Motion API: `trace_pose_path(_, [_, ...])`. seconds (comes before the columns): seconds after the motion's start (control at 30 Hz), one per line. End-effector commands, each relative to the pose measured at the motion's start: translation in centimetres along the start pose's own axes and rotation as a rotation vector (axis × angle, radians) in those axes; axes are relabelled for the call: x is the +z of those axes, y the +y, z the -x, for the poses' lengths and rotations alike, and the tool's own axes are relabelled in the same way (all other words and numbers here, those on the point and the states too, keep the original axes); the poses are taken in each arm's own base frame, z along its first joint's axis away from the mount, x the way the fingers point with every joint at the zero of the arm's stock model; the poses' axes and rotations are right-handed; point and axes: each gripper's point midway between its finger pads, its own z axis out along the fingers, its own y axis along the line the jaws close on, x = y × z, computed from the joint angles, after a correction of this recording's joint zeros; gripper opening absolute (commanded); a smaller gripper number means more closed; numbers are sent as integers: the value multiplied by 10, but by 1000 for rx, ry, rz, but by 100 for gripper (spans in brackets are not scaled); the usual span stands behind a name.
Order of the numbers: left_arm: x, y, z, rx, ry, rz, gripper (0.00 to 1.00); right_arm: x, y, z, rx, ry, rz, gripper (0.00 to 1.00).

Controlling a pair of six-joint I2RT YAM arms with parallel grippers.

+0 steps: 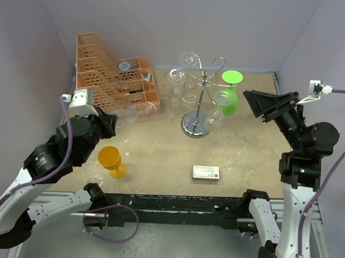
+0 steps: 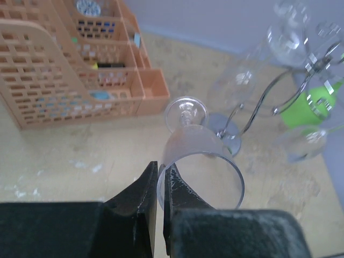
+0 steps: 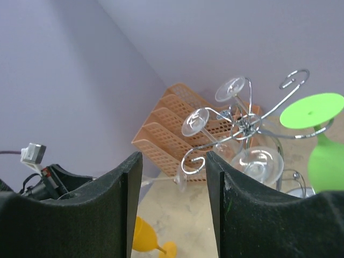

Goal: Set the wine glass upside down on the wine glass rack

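The left gripper (image 2: 163, 173) is closed, pinching a rim. The wine glass rack (image 1: 199, 101) stands at about 3 o'clock from it in the top view, with several arms already occupied. The right gripper (image 3: 174, 177) hangs open and empty. The clear wine glass (image 2: 200, 150) is held only by its rim, foot pointing away, so I would lift slowly and slide the stem into a free curled arm.

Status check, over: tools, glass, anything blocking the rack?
Left tool shut on clear glass rim. Right tool open, empty. Glass not yet on rack. Rack holds other glasses, green one included.
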Motion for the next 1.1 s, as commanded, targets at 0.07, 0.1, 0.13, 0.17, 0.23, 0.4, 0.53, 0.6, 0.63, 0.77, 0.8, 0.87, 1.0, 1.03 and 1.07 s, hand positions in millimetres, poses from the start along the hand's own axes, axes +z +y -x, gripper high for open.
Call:
trace_pose_path(0.07, [-30,-15,113,-197,-427,-95,0,20,34,32,24,-45,156,55])
trace_pose_path(0.1, [-34,-18,119,-205,-453,-121,0,24,33,32,30,-38,162,56])
trace_pose_path(0.13, [-38,-21,126,-214,-478,-145,0,30,31,31,41,-34,160,57])
trace_pose_path(0.17, [-41,-24,131,-221,-498,-165,0,35,31,31,46,-30,169,57])
trace_pose_path(0.23, [-46,-30,139,-229,-526,-201,0,51,32,29,50,-23,182,58])
trace_pose_path(0.4, [-57,-46,154,-233,-586,-302,0,97,56,14,98,4,222,58])
trace_pose_path(0.53, [-63,-58,162,-230,-618,-370,0,117,82,3,203,-10,272,58])
trace_pose_path(0.6, [-67,-63,163,-223,-639,-410,0,128,92,-4,271,-30,263,58])
trace_pose_path(0.63, [-70,-66,164,-216,-655,-435,0,132,98,-7,306,-41,258,58])
trace_pose_path(0.77, [-76,-70,168,-199,-702,-476,0,142,123,-18,458,-86,258,58])
trace_pose_path(0.8, [-76,-71,168,-196,-706,-481,0,144,128,-21,493,-90,249,58])
trace_pose_path(0.87, [-76,-74,168,-183,-708,-496,0,147,139,-29,555,-96,246,58])
trace_pose_path(1.0, [-77,-79,170,-173,-719,-512,0,155,148,-52,678,-85,169,57])
trace_pose_path(1.03, [-78,-79,171,-172,-725,-514,0,155,150,-57,702,-87,148,57])
trace_pose_path(1.07, [-77,-80,171,-167,-726,-516,0,158,149,-61,718,-94,128,57])
